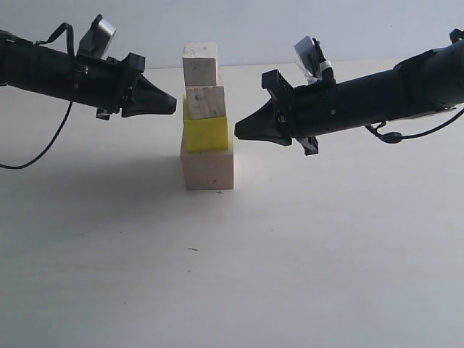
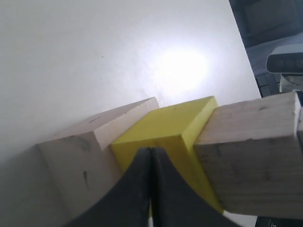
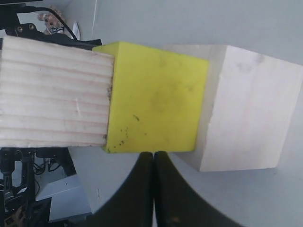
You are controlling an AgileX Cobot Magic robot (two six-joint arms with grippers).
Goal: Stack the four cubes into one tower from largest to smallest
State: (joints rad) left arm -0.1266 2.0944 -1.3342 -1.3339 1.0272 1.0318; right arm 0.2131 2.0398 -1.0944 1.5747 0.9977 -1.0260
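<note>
Since all four cubes stand in one column at the upper centre of the exterior view, the tower looks finished. The large pale cube sits on the counter, the yellow cube on it, then a mid-sized pale cube, and the top pale cube last. The layers are not flush: the top cube sits shifted toward the frame's left over the one beneath it.

I judge these to be light, stiff blocks with smooth, dry faces, not fragile but quick to slide or topple at a sideways nudge. Any correction is best taken on two opposite flat side faces at mid-height, one block at a time, lifting straight up.

The left tool is closed and empty, its tip just beside the mid-sized cube at centre-left. The right tool is likewise closed and empty, just beside the yellow cube at centre-right. These two tips are the only things close to the tower. A faint dark mark lies on the counter at lower centre, well apart.
</note>
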